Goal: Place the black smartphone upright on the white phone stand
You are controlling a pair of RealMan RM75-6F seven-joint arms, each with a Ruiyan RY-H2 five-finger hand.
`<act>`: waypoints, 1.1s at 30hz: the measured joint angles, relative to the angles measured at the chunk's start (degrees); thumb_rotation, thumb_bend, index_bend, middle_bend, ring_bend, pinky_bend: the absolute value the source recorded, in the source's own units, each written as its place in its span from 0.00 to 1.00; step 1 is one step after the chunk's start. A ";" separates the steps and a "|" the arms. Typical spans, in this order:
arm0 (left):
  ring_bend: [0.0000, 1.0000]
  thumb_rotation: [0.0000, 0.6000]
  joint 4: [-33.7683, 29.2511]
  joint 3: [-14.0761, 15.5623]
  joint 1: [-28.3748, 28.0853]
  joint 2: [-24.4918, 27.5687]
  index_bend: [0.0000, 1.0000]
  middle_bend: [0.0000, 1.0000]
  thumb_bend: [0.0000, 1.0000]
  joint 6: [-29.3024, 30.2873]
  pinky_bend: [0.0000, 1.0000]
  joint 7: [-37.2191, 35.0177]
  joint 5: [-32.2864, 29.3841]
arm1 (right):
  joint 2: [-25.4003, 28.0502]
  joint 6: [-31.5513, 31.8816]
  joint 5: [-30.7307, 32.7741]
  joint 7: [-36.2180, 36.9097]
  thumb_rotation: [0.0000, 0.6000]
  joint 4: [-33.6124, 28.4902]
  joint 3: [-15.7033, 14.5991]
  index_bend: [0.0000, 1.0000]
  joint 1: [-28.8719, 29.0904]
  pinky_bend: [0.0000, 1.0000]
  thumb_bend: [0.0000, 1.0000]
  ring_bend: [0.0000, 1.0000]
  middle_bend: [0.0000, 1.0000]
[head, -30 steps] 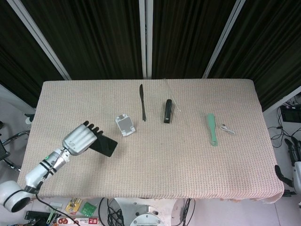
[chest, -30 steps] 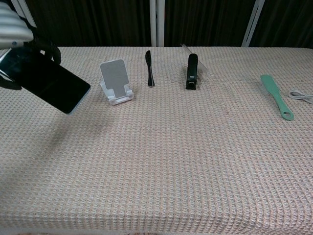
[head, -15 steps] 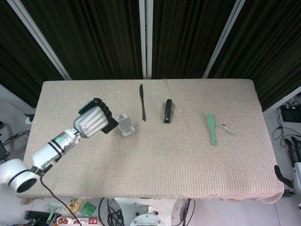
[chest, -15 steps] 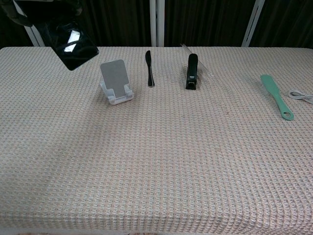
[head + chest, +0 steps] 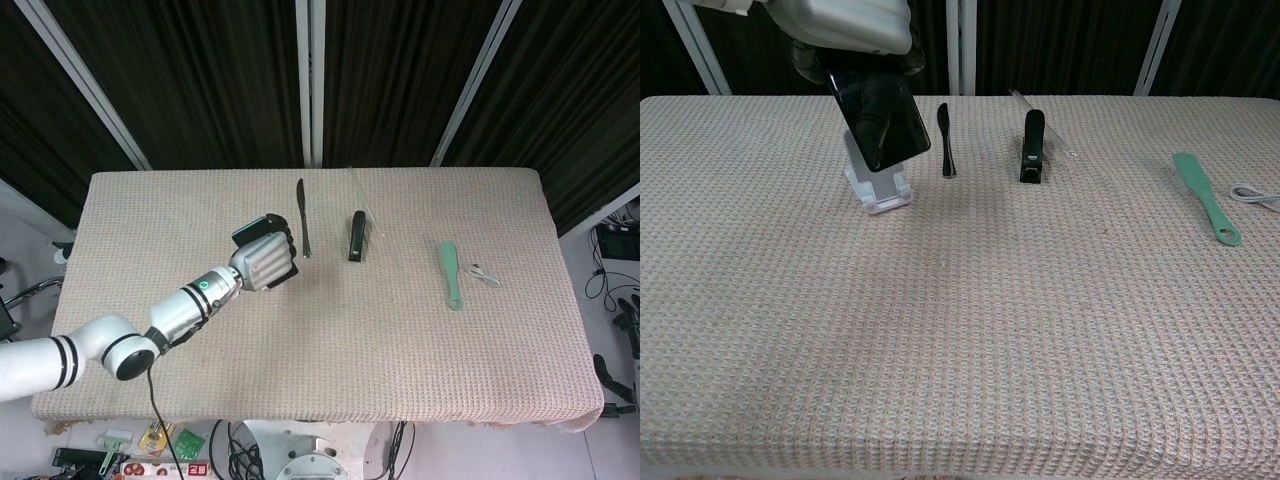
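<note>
Table point(image 5: 400, 330), draped in a beige woven cloth, fills both views in front of dark ribbed curtains. Over its left-centre the left arm point(image 5: 150, 330), white with black bands, reaches in from the near left corner, and the left hand point(image 5: 266, 260) hangs above the white phone stand point(image 5: 878, 190), fingers wrapped round the upper part of the black smartphone point(image 5: 880, 120). In the chest view the phone hangs screen-forward and slightly tilted, its lower edge in front of the stand's back plate and above the stand's lip; whether it touches the stand cannot be told. From the head view the hand hides the stand almost wholly. The right hand is seen only at the right edge of the head view. Just right of the stand lies a black knife point(image 5: 302, 218), then a black stapler point(image 5: 357, 236) with a thin clear rod point(image 5: 365, 203) beside it, further right a green spatula point(image 5: 451, 273), and beside that a small white cable point(image 5: 484, 274)
</note>
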 measured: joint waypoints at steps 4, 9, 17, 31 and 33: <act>0.42 1.00 2.44 3.20 -4.11 -3.01 0.55 0.51 0.45 0.27 0.38 3.73 -4.43 | -0.32 -0.56 0.36 1.30 1.00 1.11 0.08 0.00 0.05 0.00 0.29 0.00 0.00; 0.43 1.00 4.22 6.99 -7.74 -4.53 0.55 0.52 0.45 0.00 0.38 6.50 -6.36 | -0.67 -1.10 0.77 2.29 1.00 2.22 0.22 0.00 0.14 0.00 0.29 0.00 0.00; 0.43 1.00 5.69 11.06 -10.43 -6.29 0.55 0.52 0.45 1.54 0.38 5.38 -8.77 | -0.85 -1.29 0.93 3.20 1.00 3.12 0.43 0.00 0.18 0.00 0.29 0.00 0.00; 0.43 1.00 10.33 14.09 -10.71 -9.01 0.55 0.52 0.47 3.18 0.38 -0.77 -3.92 | -0.87 -1.31 1.05 2.59 1.00 3.28 0.65 0.00 0.19 0.00 0.29 0.00 0.00; 0.43 1.00 11.02 14.25 -10.72 -9.35 0.55 0.52 0.47 3.39 0.39 -1.12 -4.30 | -0.69 -1.49 0.81 2.38 1.00 3.17 0.52 0.00 0.28 0.00 0.29 0.00 0.00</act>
